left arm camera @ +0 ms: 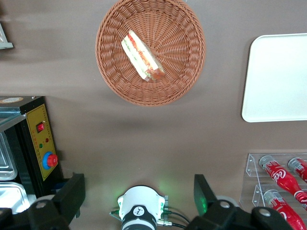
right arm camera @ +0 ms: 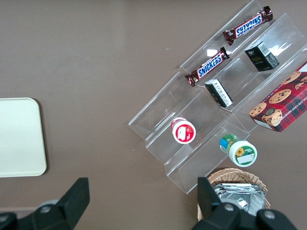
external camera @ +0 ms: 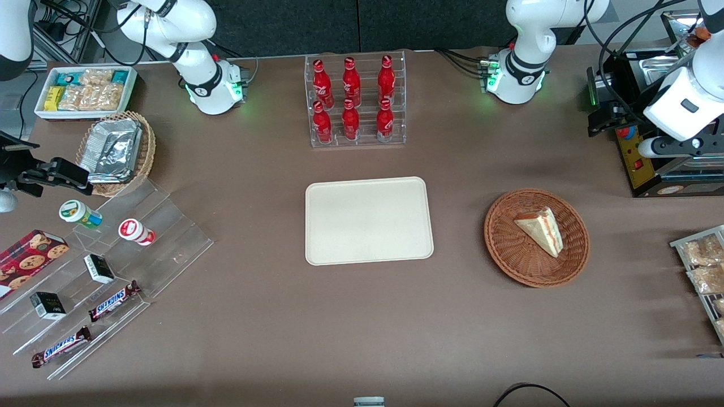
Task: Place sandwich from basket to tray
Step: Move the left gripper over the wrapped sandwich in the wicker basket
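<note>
The sandwich lay on its side in the basket, its filling stripe turned toward the working arm's end of the table, untouched. The tray sat bare beside the basket, toward the parked arm's end. The gripper hung high above the table, farther from the front camera than the basket, its jaws spread wide with nothing between them. The risk lay in the grasp: soft bread could crush under a hard pinch, and a shallow descent might snag the woven rim and drag the basket.
</note>
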